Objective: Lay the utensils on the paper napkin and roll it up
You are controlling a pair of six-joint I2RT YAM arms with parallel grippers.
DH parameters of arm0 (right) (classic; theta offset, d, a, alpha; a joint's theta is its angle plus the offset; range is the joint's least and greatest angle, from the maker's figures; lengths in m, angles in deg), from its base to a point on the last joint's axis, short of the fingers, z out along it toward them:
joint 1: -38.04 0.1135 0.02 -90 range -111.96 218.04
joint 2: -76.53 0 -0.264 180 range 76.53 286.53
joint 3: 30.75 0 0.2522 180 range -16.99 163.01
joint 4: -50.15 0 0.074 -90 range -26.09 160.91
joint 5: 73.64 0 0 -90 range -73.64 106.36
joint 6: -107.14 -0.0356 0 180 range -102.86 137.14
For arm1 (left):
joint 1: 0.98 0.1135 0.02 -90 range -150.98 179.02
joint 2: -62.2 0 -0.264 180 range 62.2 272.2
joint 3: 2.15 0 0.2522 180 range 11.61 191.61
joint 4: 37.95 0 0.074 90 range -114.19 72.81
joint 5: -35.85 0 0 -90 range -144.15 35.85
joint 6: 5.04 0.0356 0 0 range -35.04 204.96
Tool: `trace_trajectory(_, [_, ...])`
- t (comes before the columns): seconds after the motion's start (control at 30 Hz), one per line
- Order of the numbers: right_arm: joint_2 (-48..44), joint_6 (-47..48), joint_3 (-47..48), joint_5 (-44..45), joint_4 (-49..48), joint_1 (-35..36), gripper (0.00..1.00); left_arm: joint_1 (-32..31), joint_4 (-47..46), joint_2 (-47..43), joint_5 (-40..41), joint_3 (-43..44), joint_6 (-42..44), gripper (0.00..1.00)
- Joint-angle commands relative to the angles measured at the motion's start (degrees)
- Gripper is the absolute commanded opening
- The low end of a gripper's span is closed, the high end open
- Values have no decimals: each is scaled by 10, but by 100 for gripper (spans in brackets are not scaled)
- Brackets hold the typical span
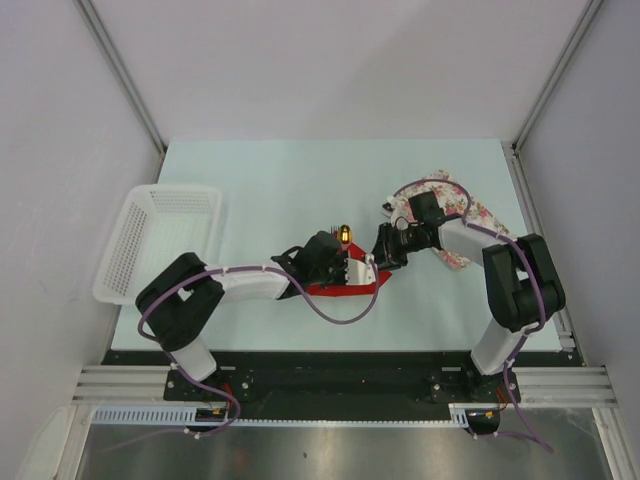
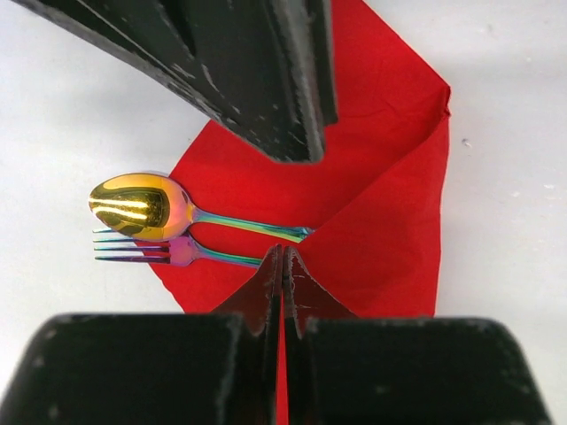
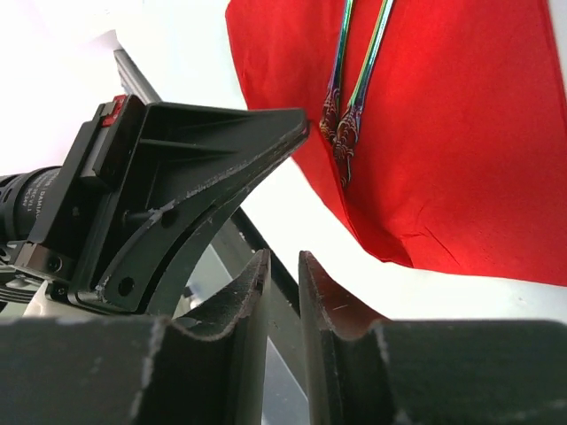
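The red paper napkin (image 2: 390, 221) lies on the table, with one corner flap folded over the handles of the utensils. The gold-bowled spoon (image 2: 142, 205) and the pink-purple fork (image 2: 142, 251) lie side by side, their heads sticking out past the napkin's back edge. My left gripper (image 2: 283, 257) is shut, pinching the tip of that flap. My right gripper (image 3: 283, 261) hovers just right of the napkin (image 3: 461, 133), its jaws a narrow gap apart with nothing between them. In the top view the two grippers (image 1: 347, 265) (image 1: 378, 260) meet over the napkin (image 1: 345, 291).
A white mesh basket (image 1: 160, 240) stands at the left table edge. A white cloth with pink floral print (image 1: 465, 215) lies under the right arm at the back right. The right gripper's finger (image 2: 266, 80) hangs close above the napkin.
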Motion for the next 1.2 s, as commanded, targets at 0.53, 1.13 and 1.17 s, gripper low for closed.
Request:
trace_trajectory(0.53, [82,-39,0,-4,-51,51,18,24,-29,52,-3,52,9,0])
trace_trajectory(1.13, [135,-14,17,55,-23,60,14,70,161,-38,-86,123,-167,48])
trace_trajectory(1.17, [135,-13,16,56,-23,60,14,81,187,-54,-106,135,-194,50])
